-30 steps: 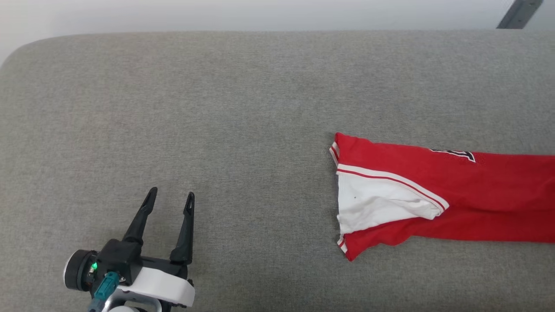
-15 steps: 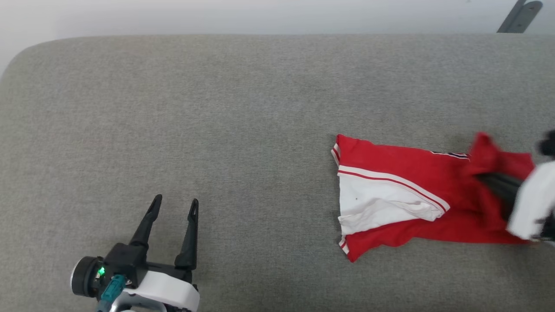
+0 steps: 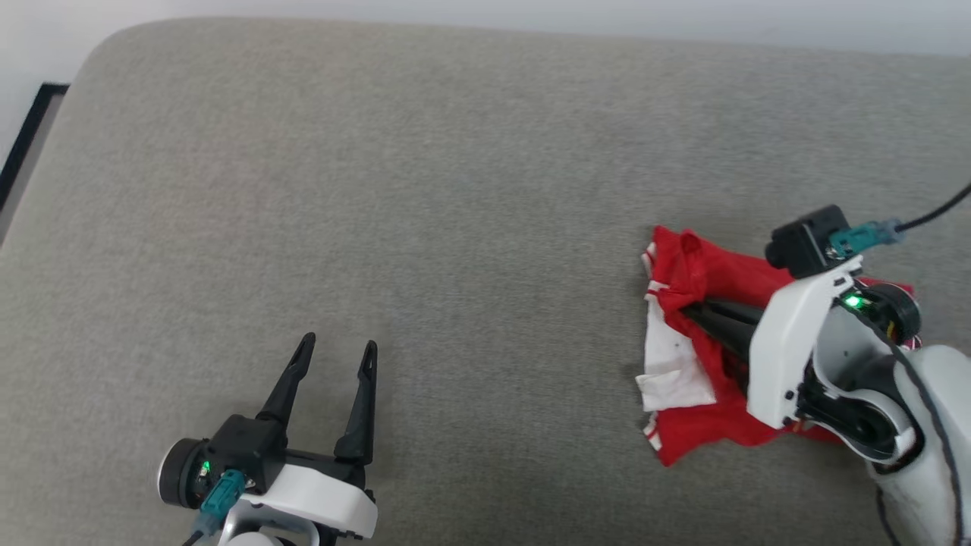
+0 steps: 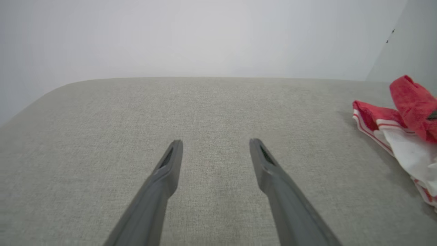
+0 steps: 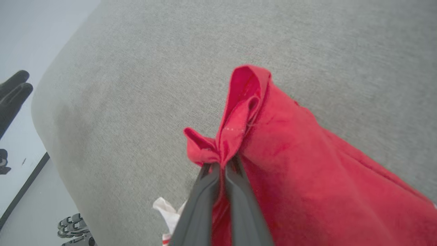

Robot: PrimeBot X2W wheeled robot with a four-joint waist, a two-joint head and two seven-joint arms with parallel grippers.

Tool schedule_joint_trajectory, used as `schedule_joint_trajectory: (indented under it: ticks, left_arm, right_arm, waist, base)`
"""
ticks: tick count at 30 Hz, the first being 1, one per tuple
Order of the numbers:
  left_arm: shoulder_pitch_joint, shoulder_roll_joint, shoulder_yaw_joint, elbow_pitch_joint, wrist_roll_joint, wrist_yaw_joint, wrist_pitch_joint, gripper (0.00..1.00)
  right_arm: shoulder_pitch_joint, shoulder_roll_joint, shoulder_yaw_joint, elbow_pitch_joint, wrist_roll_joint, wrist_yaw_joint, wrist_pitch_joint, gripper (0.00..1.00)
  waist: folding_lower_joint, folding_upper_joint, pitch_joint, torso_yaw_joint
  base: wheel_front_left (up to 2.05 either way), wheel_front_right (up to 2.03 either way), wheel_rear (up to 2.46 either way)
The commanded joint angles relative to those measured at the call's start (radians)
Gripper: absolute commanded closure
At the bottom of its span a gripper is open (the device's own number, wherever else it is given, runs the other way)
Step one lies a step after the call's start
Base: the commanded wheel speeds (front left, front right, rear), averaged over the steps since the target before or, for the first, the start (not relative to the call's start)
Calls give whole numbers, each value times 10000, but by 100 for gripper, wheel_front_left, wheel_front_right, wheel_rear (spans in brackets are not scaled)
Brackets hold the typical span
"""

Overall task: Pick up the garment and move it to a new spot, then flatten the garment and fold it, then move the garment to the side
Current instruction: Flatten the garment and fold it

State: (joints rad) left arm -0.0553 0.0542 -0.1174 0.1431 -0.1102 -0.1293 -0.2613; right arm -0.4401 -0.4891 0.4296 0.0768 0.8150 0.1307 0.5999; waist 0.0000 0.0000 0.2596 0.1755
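right end effector [image 5: 222,166] clamped on a bunched fold of the garment [image 3: 686,262]: lift clear of the grey padded surface [image 3: 455,189], carry smoothly, left end effector [image 3: 339,343] idle, fingers apart.

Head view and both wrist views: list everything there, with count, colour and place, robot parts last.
Garment: one, red with a white sleeve and white-striped trim, bunched on the right side of the surface, a red fold pinched up.
Padded surface: one, grey fabric, rounded corner, under everything.
Wall: one, pale, behind the surface.
Dark strip: one, black, past the surface's left corner.
Left gripper: one, dark fingers, white wrist, open over bare surface at lower left.
Right gripper: one, dark fingers, shut on the garment's red fold.
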Motion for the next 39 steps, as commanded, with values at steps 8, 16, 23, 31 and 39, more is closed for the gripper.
schedule_joint_trajectory:
  ticks: [8,16,23,31,39]
  left_arm:
    - [-225,-31,-31,245,-251,-21,-50,0]
    - [-8,-33,276,193,-444,-9,-50,0]
    - [211,-20,340,398,-515,-9,-50,0]
    - [128,194,187,745,-894,-9,-50,0]
    - [412,354,526,837,-1047,-10,-50,0]
  right_arm:
    - [209,512,9,1196,-154,0,-261,89]
    - [158,561,477,1317,301,0,-1251,0]
    - [195,-39,315,1475,566,0,-1862,0]
    - [437,-393,-674,3412,287,1,-4381,0]
    - [579,49,-489,4670,-354,0,-7827,0]
  waist:
    - [0,0,8,259]
    - [0,0,-345,-212]
    - [0,0,-835,-1003]
    - [0,0,-1334,-1716]
    - [0,0,-1855,-2275]
  base:
    - [0,0,0]
    - [0,0,0]
    - [0,0,0]
    - [0,0,0]
    - [0,0,0]
